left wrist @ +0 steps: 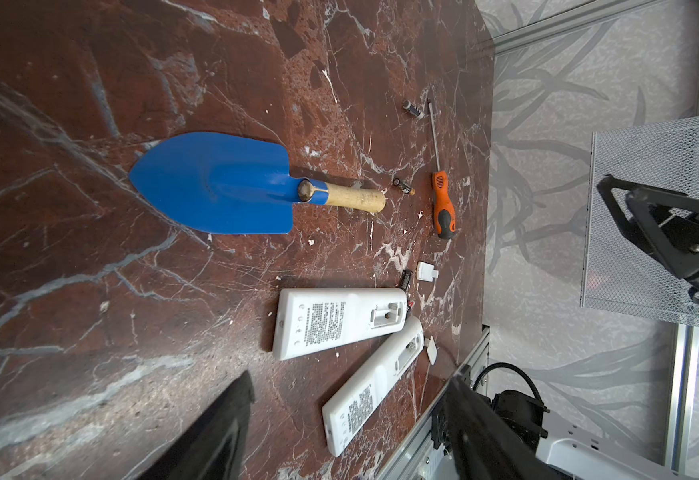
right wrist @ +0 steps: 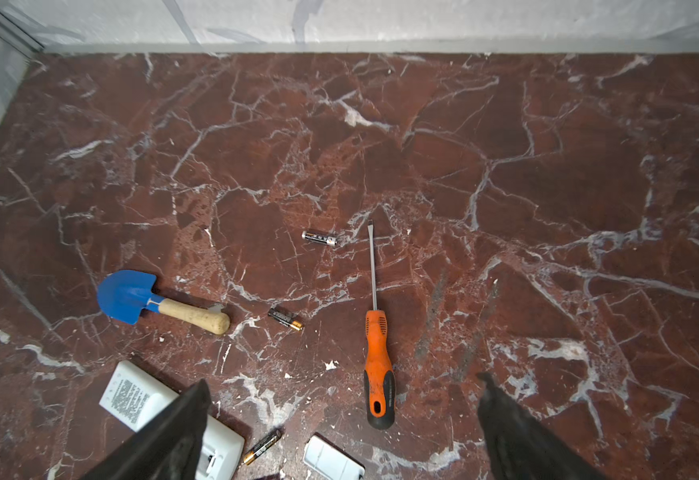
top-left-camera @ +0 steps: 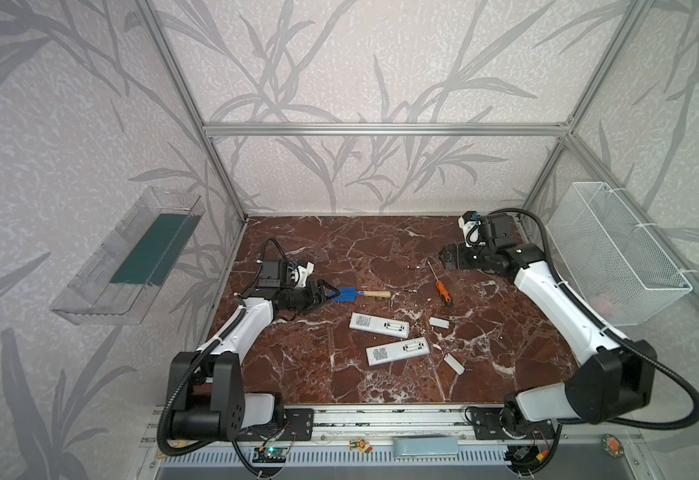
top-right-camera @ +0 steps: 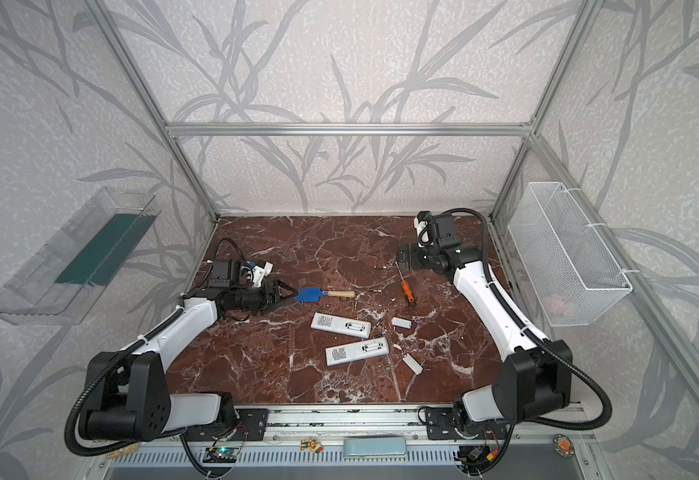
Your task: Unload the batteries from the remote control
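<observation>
Lying loose on the tabletop (top-left-camera: 298,374): one battery (right wrist: 319,238) beside the screwdriver (right wrist: 377,365) tip, a second battery (right wrist: 285,318) just off the trowel (right wrist: 163,303) handle, and a third battery (right wrist: 262,446) just beside a remote (top-left-camera: 379,325). Another remote (top-left-camera: 397,351) lies nearer the front edge. The left jaws, by the trowel blade, and the right jaws, near the far right corner, stand wide, gripping nothing.
</observation>
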`<state>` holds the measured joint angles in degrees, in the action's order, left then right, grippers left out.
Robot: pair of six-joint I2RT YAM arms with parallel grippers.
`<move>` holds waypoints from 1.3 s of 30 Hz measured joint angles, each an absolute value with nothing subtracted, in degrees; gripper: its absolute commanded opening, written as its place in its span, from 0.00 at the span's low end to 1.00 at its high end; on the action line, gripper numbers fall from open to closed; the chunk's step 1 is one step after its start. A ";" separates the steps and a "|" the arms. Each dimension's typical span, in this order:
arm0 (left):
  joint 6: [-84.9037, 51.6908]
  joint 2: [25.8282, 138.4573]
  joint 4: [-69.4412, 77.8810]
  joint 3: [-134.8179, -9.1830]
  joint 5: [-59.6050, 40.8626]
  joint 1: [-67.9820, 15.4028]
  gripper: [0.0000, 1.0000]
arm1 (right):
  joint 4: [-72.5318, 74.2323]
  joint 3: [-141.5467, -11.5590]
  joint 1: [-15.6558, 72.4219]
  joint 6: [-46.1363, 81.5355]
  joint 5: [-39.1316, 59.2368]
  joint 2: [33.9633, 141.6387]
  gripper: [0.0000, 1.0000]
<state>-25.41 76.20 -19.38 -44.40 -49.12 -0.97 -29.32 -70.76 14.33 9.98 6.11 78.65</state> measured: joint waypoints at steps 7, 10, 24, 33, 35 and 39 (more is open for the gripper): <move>-25.34 75.40 -20.38 -44.69 -47.33 -0.54 0.97 | 5.13 -43.79 14.28 4.40 7.46 62.85 0.99; -25.15 75.18 -20.84 -44.95 -46.59 -0.23 0.99 | 18.70 -32.60 14.28 1.65 6.07 60.23 0.99; -24.34 64.55 -21.54 -45.63 -34.26 0.23 0.99 | 24.45 -28.14 8.40 -3.05 0.12 59.57 0.99; -23.66 52.60 -16.29 -37.93 -18.63 0.23 0.99 | 26.72 -27.14 7.62 -5.13 -2.76 72.25 0.99; -22.50 50.54 -15.42 -36.73 -15.70 0.23 0.99 | 27.79 -27.09 6.90 -4.62 -3.07 75.40 0.99; -20.16 46.54 -11.55 -33.23 -11.49 0.23 0.99 | 30.63 -26.44 6.24 -4.25 -3.16 78.11 0.99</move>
